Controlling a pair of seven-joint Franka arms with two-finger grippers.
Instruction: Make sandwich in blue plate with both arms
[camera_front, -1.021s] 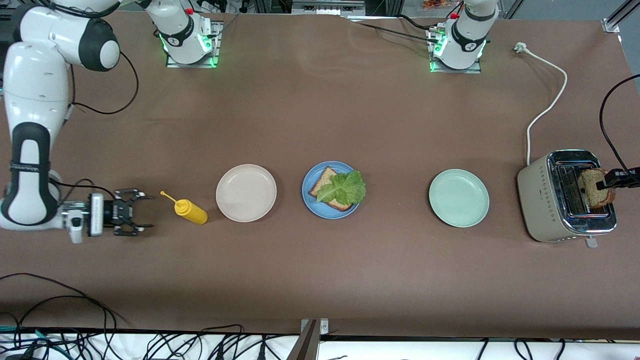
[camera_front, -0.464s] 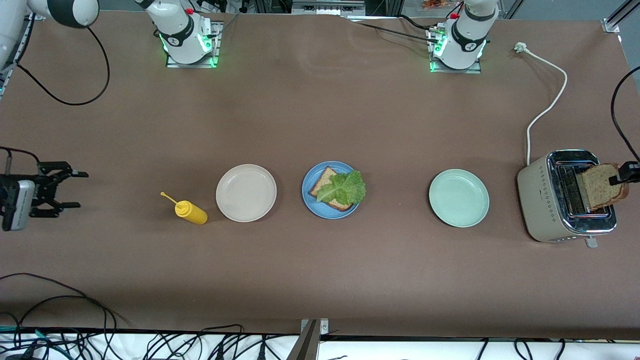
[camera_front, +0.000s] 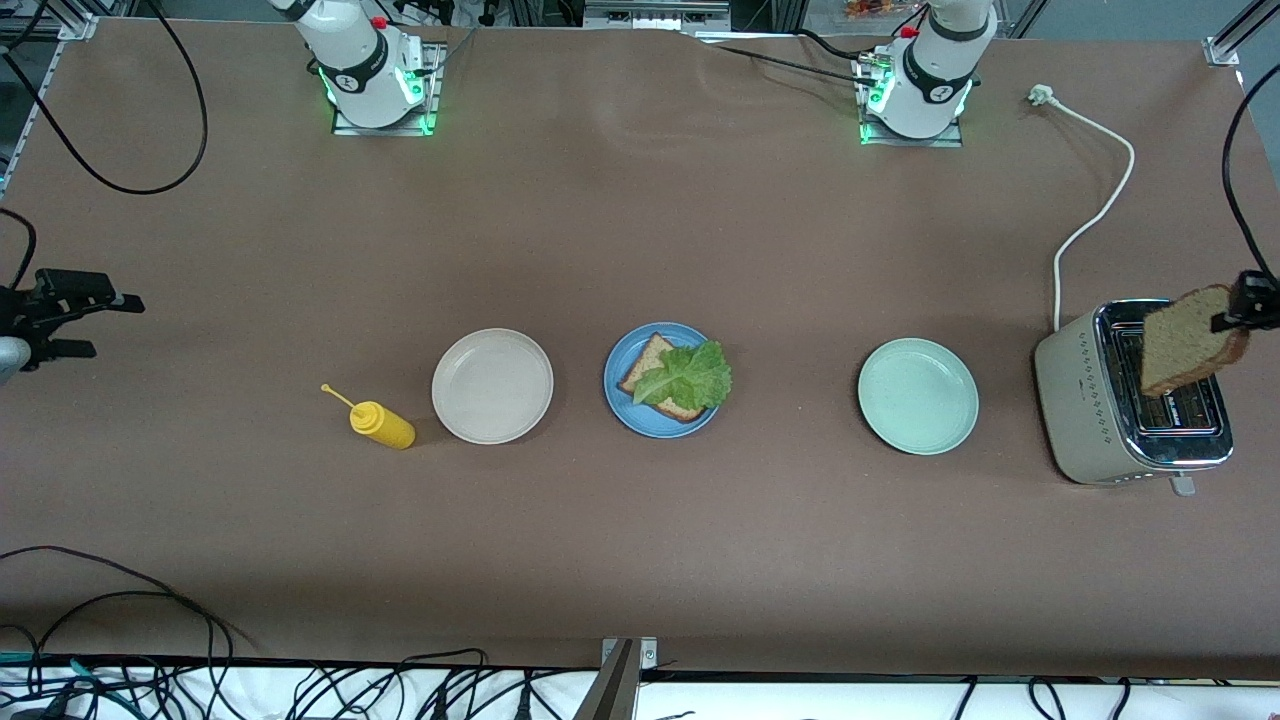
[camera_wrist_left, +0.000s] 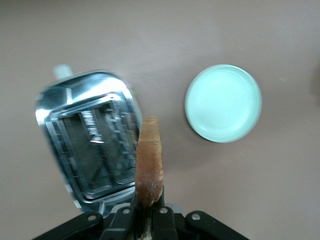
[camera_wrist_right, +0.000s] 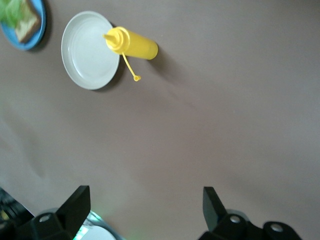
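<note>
Step in hand: your left gripper (camera_front: 1240, 312) is pinching the top bread slice (camera_front: 1190, 340) by its upper edge, the slice hanging in the air over the toaster (camera_front: 1135, 395) and, by the look of it, clear of the slots.
Left fingers: pressed tight on the crust; you see the slice edge-on between them in the left wrist view (camera_wrist_left: 149, 162).
Right gripper: it (camera_front: 70, 312) waits over the bare table at the right arm's end, fingers spread wide with nothing between them (camera_wrist_right: 145, 207).
Task's thing: the blue plate (camera_front: 615, 395) sits mid-table between the beige-white plate (camera_front: 492, 385) and the mint-green plate (camera_front: 918, 396). On it lie the bottom slice (camera_front: 645, 365) and the lettuce leaf (camera_front: 690, 378), the leaf overhanging the plate's rim toward the left arm's end.
How far along: I judge the sandwich one slice short; only the lid is missing.
Next move: you need to carry the slice across, over the mint-green plate, to the blue plate, tip it from upright to flat, and lay it square on the lettuce before you let go.
Watch for: the pinch is at one edge only, so the slice may swing or tear.
Front view only: it shows the whole row of plates and both grippers.
Left wrist view only: it shows the toaster's two slots (camera_wrist_left: 87, 150) from above, and I see no bread in them.
Right wrist view only: it shows the yellow squeeze bottle (camera_wrist_right: 131, 44) standing just beside the beige-white plate, its cap dangling on a tether.
</note>
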